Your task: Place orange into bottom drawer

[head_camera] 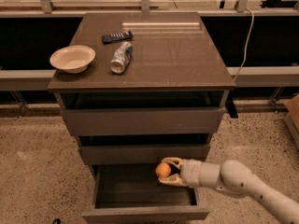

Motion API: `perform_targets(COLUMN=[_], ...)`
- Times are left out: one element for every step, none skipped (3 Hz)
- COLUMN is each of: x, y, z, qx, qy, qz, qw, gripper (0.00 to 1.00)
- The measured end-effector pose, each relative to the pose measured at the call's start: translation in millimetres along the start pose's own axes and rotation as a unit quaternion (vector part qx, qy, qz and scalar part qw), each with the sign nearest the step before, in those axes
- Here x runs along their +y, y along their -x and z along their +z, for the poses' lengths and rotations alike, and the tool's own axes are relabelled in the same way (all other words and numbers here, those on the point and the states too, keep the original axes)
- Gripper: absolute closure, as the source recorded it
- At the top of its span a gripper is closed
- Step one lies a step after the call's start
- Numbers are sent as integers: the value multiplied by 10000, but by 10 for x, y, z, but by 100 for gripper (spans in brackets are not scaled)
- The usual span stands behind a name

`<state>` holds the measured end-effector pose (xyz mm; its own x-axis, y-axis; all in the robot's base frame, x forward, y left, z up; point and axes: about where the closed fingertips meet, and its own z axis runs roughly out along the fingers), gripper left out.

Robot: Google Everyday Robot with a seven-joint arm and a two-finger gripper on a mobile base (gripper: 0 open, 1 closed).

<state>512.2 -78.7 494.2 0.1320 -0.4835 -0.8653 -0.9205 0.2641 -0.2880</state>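
**Orange held over the open bottom drawer**

We see the gripper reaching in from the right at the end of a pale, rounded arm, low in front of the cabinet. Its two fingers are clamped on the orange — one curls over the top of the fruit, the other runs beneath it.

The orange sits above the inside of the bottom drawer, which is pulled out toward us. The fruit is toward the drawer's right side and back, just below the front of the middle drawer. We cannot tell whether it touches the drawer's floor; it looks held clear of it.

The middle drawer and the top drawer each stand slightly out, with a dark gap above each front.

On the cabinet top, at the left edge, rests a cream bowl. Just beside it to the right lies a silvery drink can on its side, and behind that a small dark wrapped snack bar — all well apart from the gripper.
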Motion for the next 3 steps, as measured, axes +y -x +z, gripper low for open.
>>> perform_targets(x=[490, 662, 621], y=[-741, -825, -790], z=[341, 471, 445], qx=[-134, -258, -236], qy=[267, 308, 299], qz=[266, 477, 429], qw=[9992, 9981, 9984], gripper=[100, 100, 100])
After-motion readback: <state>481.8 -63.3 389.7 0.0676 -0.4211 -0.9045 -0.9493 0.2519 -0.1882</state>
